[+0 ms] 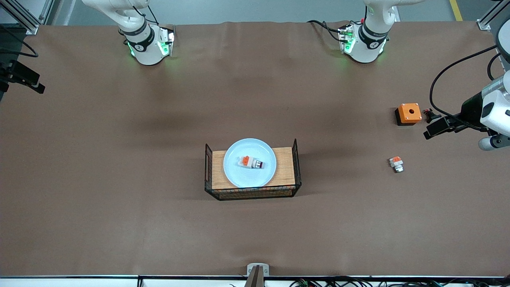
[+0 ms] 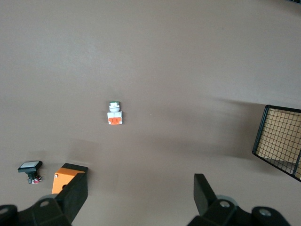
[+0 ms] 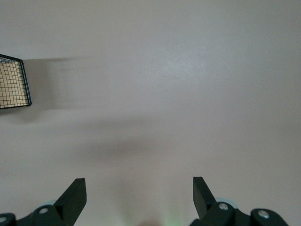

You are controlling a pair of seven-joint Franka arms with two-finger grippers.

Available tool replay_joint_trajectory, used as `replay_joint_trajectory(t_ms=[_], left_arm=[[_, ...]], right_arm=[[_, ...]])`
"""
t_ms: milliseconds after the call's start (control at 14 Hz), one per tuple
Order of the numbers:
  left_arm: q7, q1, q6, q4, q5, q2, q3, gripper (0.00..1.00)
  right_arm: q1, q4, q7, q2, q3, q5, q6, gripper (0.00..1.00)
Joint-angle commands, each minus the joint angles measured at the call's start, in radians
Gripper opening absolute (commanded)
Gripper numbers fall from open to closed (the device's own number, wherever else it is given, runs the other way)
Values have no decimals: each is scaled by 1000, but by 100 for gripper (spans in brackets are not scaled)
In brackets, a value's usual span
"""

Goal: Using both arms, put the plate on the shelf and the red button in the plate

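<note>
Plate (image 1: 250,162) rests on my wire tray (image 1: 296,159) at mid-table, red button (image 1: 250,162) lying on it; my left gripper (image 2: 136,197) hangs open and empty over bare table near the orange box (image 1: 408,113); right gripper (image 3: 139,197) likewise open, empty

The left gripper (image 2: 136,197) hangs in the air over the table at the left arm's end, fingers spread wide and empty. The right gripper (image 3: 138,197) hovers likewise, fingers apart, holding nothing.
</note>
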Motion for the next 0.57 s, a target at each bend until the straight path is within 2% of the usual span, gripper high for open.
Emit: replay_joint_trajectory(t_ms=[0, 498], left_arm=[[21, -70, 17, -26, -1, -32, 71, 99], [57, -61, 28, -3, 1, -64, 62, 99]], right_arm=[[-12, -36, -4, -34, 4, 19, 22, 100], [-23, -63, -1, -47, 4, 45, 37, 100]])
